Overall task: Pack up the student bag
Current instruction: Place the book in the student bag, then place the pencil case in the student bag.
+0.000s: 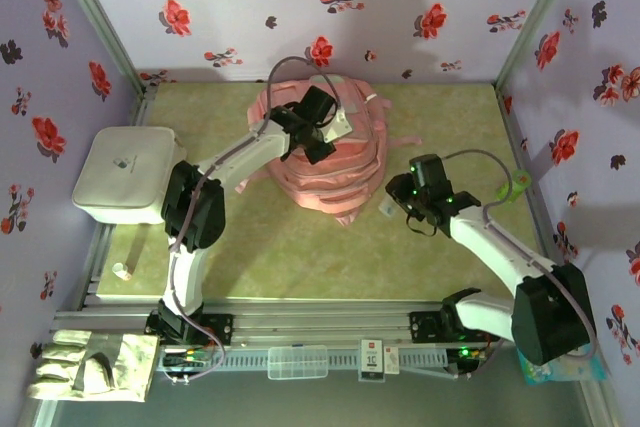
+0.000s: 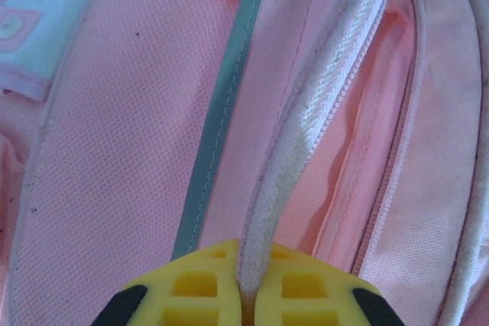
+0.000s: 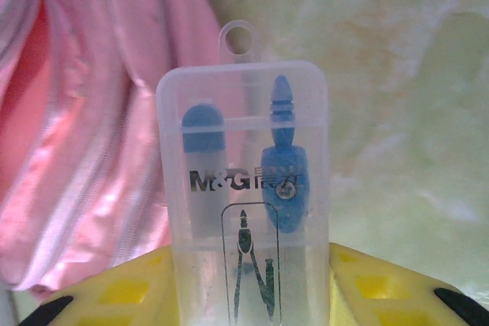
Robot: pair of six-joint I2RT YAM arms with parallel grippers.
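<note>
Seen from above, the student bag (image 1: 330,172) lies toward the far side of the green table (image 1: 290,247). The left fingers (image 1: 320,147) are down on its top. The right fingers (image 1: 400,199) are just off its right edge with a small clear case (image 1: 388,207). A white box (image 1: 125,175) sits at the table's left, well apart from the bag.

On the left wrist camera, the yellow fingers are pressed together on the white zip edge (image 2: 321,112) of a compartment, and pink lining shows in the gap beside it.

On the right wrist camera, the fingers pinch the lower end of the case, an M&G compass set, held just beside the bag's folds.

The packing looks part done: the compartment is held open and the case is in hand but not yet inside. It remains to carry the case into the opening, release it and probably close the zip. Whether anything is already packed cannot be told.
</note>
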